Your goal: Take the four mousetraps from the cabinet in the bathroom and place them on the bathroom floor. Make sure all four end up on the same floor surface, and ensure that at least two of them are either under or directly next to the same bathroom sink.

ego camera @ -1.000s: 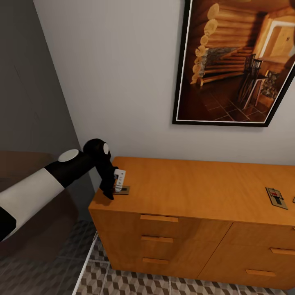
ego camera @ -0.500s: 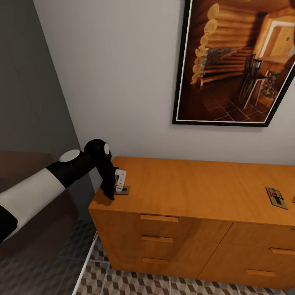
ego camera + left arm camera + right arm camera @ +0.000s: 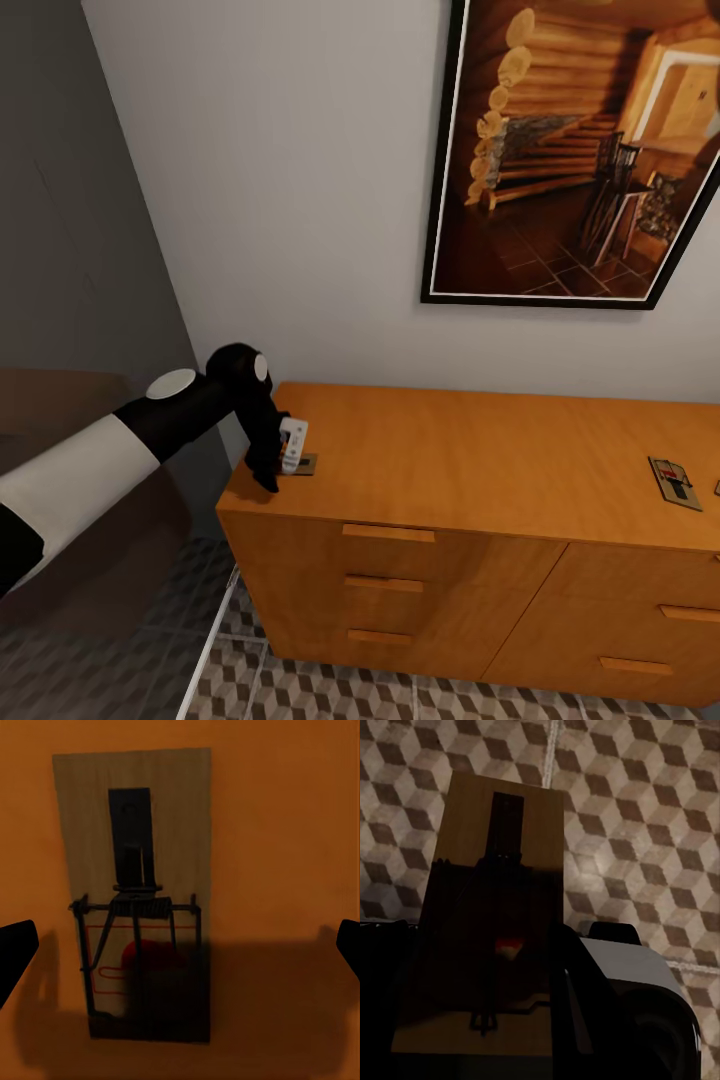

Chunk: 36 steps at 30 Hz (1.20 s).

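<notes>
On the left corner of the orange-brown cabinet [image 3: 480,470] top lies a mousetrap [image 3: 303,464]. My left gripper [image 3: 282,468] hangs straight over it, pointing down. In the left wrist view the mousetrap [image 3: 135,892] lies flat between my spread black fingertips [image 3: 15,954], so my left gripper [image 3: 180,952] is open and apart from it. A second mousetrap [image 3: 675,483] lies near the cabinet's right end, with a sliver of another [image 3: 716,488] at the frame edge. My right gripper [image 3: 495,982] is shut on a mousetrap [image 3: 499,892], held above the cube-patterned bathroom floor [image 3: 660,810].
A framed picture [image 3: 590,150] of a log interior hangs on the white wall above the cabinet. A dark glass panel [image 3: 80,250] stands to the cabinet's left. Patterned floor tiles [image 3: 300,690] run along the cabinet's drawer fronts [image 3: 390,580].
My left gripper has sunk very slightly toward the mousetrap on the cabinet's left corner. Nothing else has moved.
</notes>
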Available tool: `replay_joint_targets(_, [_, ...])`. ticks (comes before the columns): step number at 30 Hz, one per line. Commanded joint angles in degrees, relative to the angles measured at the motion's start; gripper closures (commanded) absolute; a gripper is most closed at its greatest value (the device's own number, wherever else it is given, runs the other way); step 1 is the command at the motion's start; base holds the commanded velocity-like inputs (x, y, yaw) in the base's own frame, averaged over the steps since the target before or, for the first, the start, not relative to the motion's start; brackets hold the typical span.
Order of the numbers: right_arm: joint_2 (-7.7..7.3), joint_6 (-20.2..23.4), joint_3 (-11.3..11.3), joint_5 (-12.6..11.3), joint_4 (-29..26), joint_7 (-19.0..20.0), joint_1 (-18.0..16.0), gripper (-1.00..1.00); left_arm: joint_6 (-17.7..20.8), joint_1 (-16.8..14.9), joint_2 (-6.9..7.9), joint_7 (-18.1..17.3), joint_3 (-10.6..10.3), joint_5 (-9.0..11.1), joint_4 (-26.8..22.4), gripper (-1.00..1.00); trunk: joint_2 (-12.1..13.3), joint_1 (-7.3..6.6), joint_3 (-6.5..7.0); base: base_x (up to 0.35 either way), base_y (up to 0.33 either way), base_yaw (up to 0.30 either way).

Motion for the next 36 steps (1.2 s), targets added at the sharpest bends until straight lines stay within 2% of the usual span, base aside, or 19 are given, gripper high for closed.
replay_joint_targets(1, [0.02,-0.08,0.47,0.11,0.05,-0.44,-0.04,1.0,0.6,0.02,0.04,-0.29,-0.11,-0.27,-0.08,-1.0,-0.03,0.0,-0.06,0.0,0.0,0.0])
replay_joint_targets(11, [0.02,-0.08,0.48,0.11,0.05,-0.44,-0.03,1.0,0.51,0.87,0.04,0.12,-0.11,-0.2,0.75,-1.0,-0.03,0.0,-0.06,0.0,0.0,0.0])
replay_joint_targets(19, [0.02,-0.08,0.48,0.11,0.04,-0.44,-0.03,1.0,-1.51,1.5,0.04,0.47,-0.11,-0.19,1.19,-1.0,-0.03,0.0,-0.06,0.0,0.0,0.0])
replay_joint_targets(36, [0.02,-0.08,0.46,0.11,0.04,-0.44,-0.03,1.0,-1.97,3.25,0.05,0.53,-0.03,-0.27,1.64,-1.0,-0.03,0.0,-0.06,0.0,0.0,0.0])
